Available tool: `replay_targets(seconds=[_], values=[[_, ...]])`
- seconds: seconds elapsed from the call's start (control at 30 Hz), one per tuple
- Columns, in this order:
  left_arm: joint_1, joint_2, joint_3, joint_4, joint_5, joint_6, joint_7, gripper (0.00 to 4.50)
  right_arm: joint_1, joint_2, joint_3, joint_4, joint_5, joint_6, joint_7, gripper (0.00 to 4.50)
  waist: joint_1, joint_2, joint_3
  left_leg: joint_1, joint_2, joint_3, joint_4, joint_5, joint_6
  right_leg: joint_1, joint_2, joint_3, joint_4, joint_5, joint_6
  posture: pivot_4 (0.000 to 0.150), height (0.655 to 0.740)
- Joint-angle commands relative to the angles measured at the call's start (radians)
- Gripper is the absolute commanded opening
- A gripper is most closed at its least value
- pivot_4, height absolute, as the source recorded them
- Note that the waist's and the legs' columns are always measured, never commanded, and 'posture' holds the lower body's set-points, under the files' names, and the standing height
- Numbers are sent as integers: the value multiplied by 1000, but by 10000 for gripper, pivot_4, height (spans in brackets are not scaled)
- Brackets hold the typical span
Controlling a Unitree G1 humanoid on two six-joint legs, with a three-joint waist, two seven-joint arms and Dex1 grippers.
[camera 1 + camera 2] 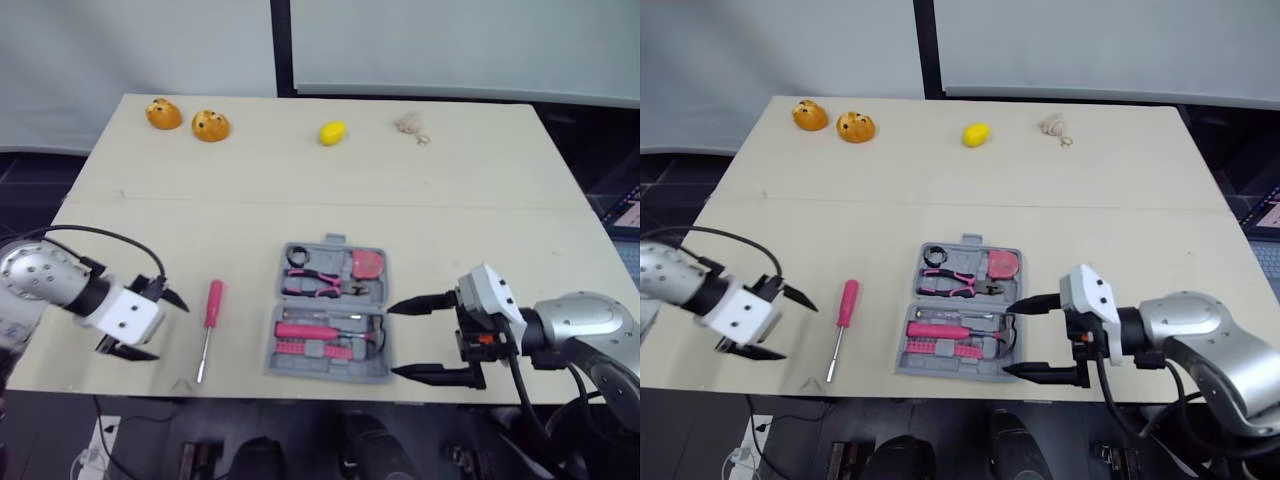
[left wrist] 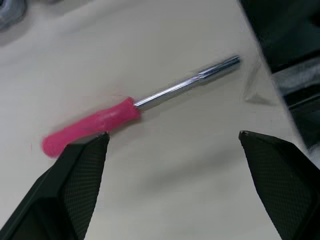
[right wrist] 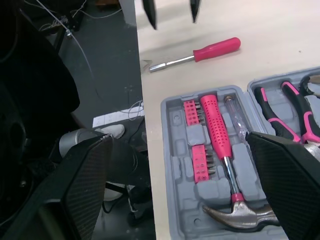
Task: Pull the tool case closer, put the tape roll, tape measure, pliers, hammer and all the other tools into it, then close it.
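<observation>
The grey tool case (image 1: 325,373) lies open near the table's front edge. It holds a pink-handled hammer (image 3: 220,135), pliers (image 1: 320,285), a pink tape measure (image 1: 368,264), a black tape roll (image 1: 298,257) and pink bits (image 3: 197,155). A pink-handled screwdriver (image 1: 209,325) lies on the table just left of the case. My left gripper (image 1: 170,330) is open, a short way left of the screwdriver and apart from it. My right gripper (image 1: 392,341) is open at the case's right side, with both fingertips pointing at the case.
Along the far edge sit two orange buns (image 1: 164,113) (image 1: 210,126), a yellow lemon (image 1: 333,133) and a small knot of twine (image 1: 411,125). The table's front edge (image 1: 300,392) runs just below the case and both grippers.
</observation>
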Motion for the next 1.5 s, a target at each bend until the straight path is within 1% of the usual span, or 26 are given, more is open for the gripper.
replay_targets(seconds=[0.03, 0.1, 0.2, 0.4, 0.5, 0.63, 0.67, 0.7, 0.73, 0.77, 0.8, 0.87, 0.93, 1.0, 1.03, 1.1, 1.17, 1.23, 1.3, 1.37, 1.43, 1.5], values=[[-135, -48, -92, 184, 67, -190, -106, 44708, 34, 1, -44, -70, 27, 2, -36, 45000, -5, -1, 0, -1, 0, 0, 1, 0, 0, -1, 0, 0, 0, 0, 1, 1500, 7400], [-206, -79, -148, 283, 112, -279, -87, 44708, 50, 2, -53, -88, 30, 6, -54, 45000, -10, -1, 0, -1, 0, 0, 1, 0, 0, -1, 0, 0, 1, 0, 1, 1500, 7400], [-293, -122, -213, 413, 201, -388, -10, 44708, 72, 0, -66, -111, 41, 12, -78, 45000, -20, -1, 1, -1, 0, 0, 3, 0, 0, -2, 0, 1, 3, 0, 1, 1500, 7400], [-378, -186, -292, 562, 365, -520, 125, 44708, 105, -6, -94, -144, 55, 20, -117, 45000, -29, -2, 1, -2, 1, -1, 10, 0, 1, -1, 0, 2, 9, 1, 2, 1500, 7400], [-390, -220, -307, 599, 386, -552, 177, 36569, 111, -6, -95, -161, 63, 26, -133, 45000, -28, -2, 1, -2, 1, -1, 12, -1, 2, -1, 0, 3, 11, 1, 2, 1500, 7400], [-411, -218, -333, 619, 469, -574, 265, 17287, 114, -8, -98, -175, 75, 32, -144, 45000, -28, -2, 1, -2, 1, -1, 12, -1, 2, -1, 0, 3, 12, 1, 2, 1500, 7400], [-416, -217, -337, 626, 481, -578, 281, 11431, 115, -9, -99, -176, 76, 32, -144, 45000, -27, -3, 0, -1, 1, -1, 13, -1, 2, -1, 0, 2, 12, 1, 2, 1500, 7400], [-419, -215, -341, 631, 492, -583, 296, 6612, 115, -10, -98, -176, 76, 31, -145, 45000, -27, -3, 0, -2, 1, -1, 13, -1, 2, -1, 0, 2, 13, 1, 2, 1500, 7400], [-416, -196, -345, 624, 496, -609, 299, 3811, 109, -10, -96, -171, 79, 29, -141, 45000, -27, -3, 0, -1, 1, -1, 13, -1, 2, -1, 0, 2, 13, 1, 2, 1500, 7400], [-413, -182, -350, 620, 501, -629, 304, 3975, 104, -10, -94, -167, 80, 27, -138, 45000, -28, -3, 0, -2, 1, -1, 13, -1, 2, -1, 0, 2, 13, 1, 2, 1500, 7400], [-401, -165, -348, 614, 468, -637, 285, 3975, 94, -9, -88, -160, 81, 24, -132, 45000, -30, -3, 0, -2, 1, -1, 13, -1, 2, -1, 0, 2, 13, 1, 2, 1500, 7400], [-363, -127, -333, 588, 362, -617, 232, 3975, 67, -6, -65, -140, 75, 15, -114, 45000, -36, -3, 0, -2, 1, -1, 13, -1, 2, -2, 0, 3, 13, 1, 2, 1500, 7400], [-303, -62, -311, 515, 244, -566, 184, 3975, 30, -4, -34, -111, 63, 4, -88, 45000, -41, -3, 0, -1, 2, -1, 13, -1, 2, -3, 1, 2, 15, 0, 1, 1500, 7400], [-191, 24, -266, 362, 83, -413, 118, 3975, -5, -1, -7, -81, 53, -6, -58, 45000, -45, -3, 0, -1, 3, 0, 13, -1, 2, -4, 1, 3, 17, 0, -1, 1500, 7400], [-123, 68, -234, 271, 13, -306, 99, 3975, -21, 1, 4, -66, 49, -10, -44, 45000, -44, -3, 0, -1, 3, -1, 13, -1, 2, -4, 0, 2, 17, -1, -1, 1500, 7400], [69, 189, -162, 53, -150, -38, 83, 3975, -60, 9, 40, -28, 36, -25, -13, 45000, -47, -3, 1, -2, 4, -1, 13, -1, 1, -5, 0, 1, 18, -1, -2, 1500, 7400], [262, 277, -64, -135, -265, 213, 148, 3975, -98, 21, 78, 8, 19, -39, 12, 45000, -55, -3, 0, -2, 5, -1, 12, -1, 1, -6, 0, 1, 19, -2, -3, 1500, 7400], [433, 333, 40, -286, -335, 412, 243, 3975, -124, 33, 103, 34, 6, -50, 31, 45000, -52, -3, 1, -2, 5, -3, 13, -1, 1, -5, 0, 0, 19, -2, -4, 1500, 7400], [583, 353, 156, -409, -378, 577, 323, 3975, -145, 44, 121, 53, -1, -56, 46, 45000, -40, -2, 1, -2, 5, -5, 14, -1, 1, -3, -1, -4, 19, -2, -4, 1500, 7400], [718, 343, 280, -524, -415, 750, 392, 3975, -163, 55, 138, 70, -7, -61, 58, 45000, -32, -2, 1, -2, 5, -6, 14, -1, 1, -2, -1, -5, 19, -2, -4, 1500, 7400], [830, 300, 403, -643, -464, 950, 469, 3975, -180, 69, 156, 88, -15, -66, 69, 45000, -29, -3, 1, -2, 5, -7, 14, -1, 1, -1, -1, -7, 18, -2, -4, 1500, 7400], [892, 248, 493, -743, -500, 1144, 556, 3975, -193, 82, 170, 102, -27, -70, 79, 45000, -26, -2, 1, -2, 4, -7, 14, -1, 1, 0, -1, -8, 17, -2, -4, 1500, 7400]])
